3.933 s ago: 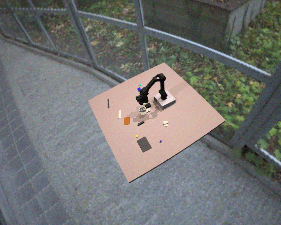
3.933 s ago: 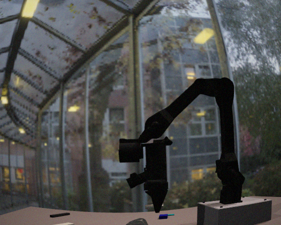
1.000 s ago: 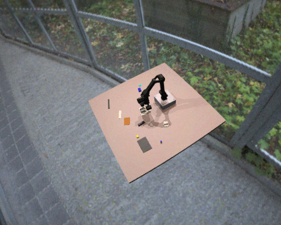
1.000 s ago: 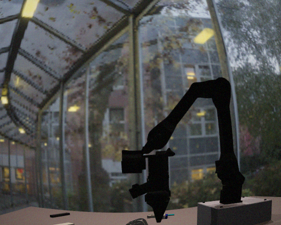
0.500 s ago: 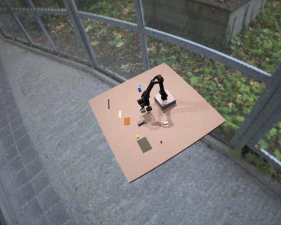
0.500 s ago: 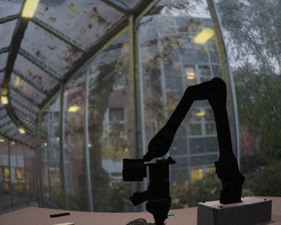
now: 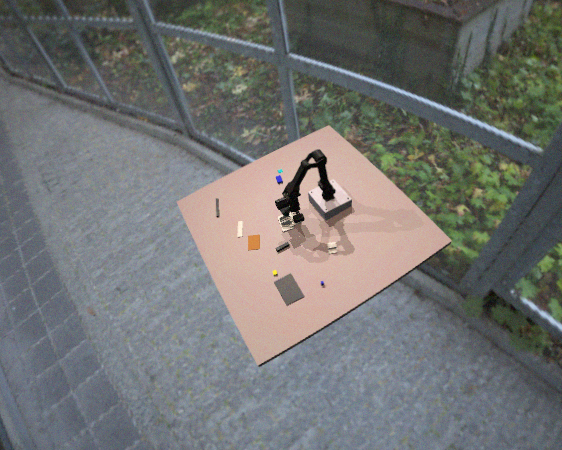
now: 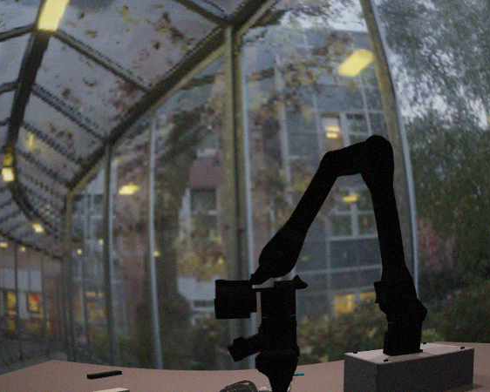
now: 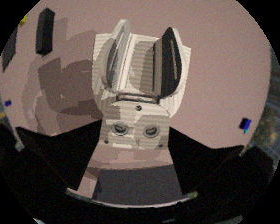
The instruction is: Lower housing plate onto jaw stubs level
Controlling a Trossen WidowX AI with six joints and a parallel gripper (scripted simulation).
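Grasps the cream, ridged housing plate with two round holes in the black gripper, apparently above the stub ends of the upright, curved jaws.

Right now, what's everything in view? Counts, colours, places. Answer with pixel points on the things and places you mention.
Table (image 7: 326,310) (image 8: 166,380) (image 9: 221,85): 1, pinkish, beneath everything below
Housing plate (image 9: 137,139): 1, cream, between jaws
Ribbed base (image 9: 97,47): 1, cream, below plate
Upright pieces (image 9: 175,62): 2, cream-and-dark, on base
Flat plates: 2, orange (image 7: 253,242), dark grey (image 7: 289,289) (image 9: 9,51)
Bars: 3, cream (image 7: 240,229) (image 8: 113,390), two dark (image 7: 217,207) (image 8: 105,374) (image 7: 282,247) (image 9: 45,31)
Small pieces: 5, cream (image 7: 332,247), yellow (image 7: 275,273) (image 9: 23,20), two blue (image 7: 322,283) (image 9: 8,103) (image 7: 279,179) (image 9: 245,123), cyan (image 7: 280,171) (image 8: 298,374) (image 9: 245,132)
Mount box (image 7: 342,206) (image 8: 419,376): 1, grey, under arm
Arm (image 7: 295,186) (image 8: 350,161): 1, black, on box
Jaws: 1 pair, black, shut on housing plate
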